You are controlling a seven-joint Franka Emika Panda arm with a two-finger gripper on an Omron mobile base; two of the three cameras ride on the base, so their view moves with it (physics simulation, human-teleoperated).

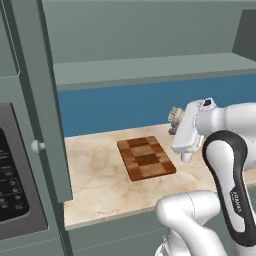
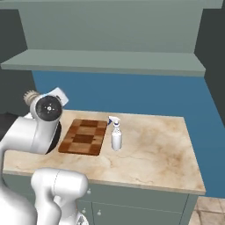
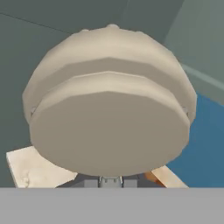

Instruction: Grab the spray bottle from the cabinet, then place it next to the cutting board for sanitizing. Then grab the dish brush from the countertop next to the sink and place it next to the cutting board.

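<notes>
Above the counter (image 2: 154,149), jaws clenched on dish brush (image 3: 109,109); spray bottle (image 2: 116,135) beside cutting board (image 2: 83,136).

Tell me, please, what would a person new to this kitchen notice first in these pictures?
First the white robot arm, whose claw is shut on the dish brush and holds it up in the air, above the counter. Next the checkered cutting board lying on the marble counter, with the spray bottle standing upright just to its right.
</notes>
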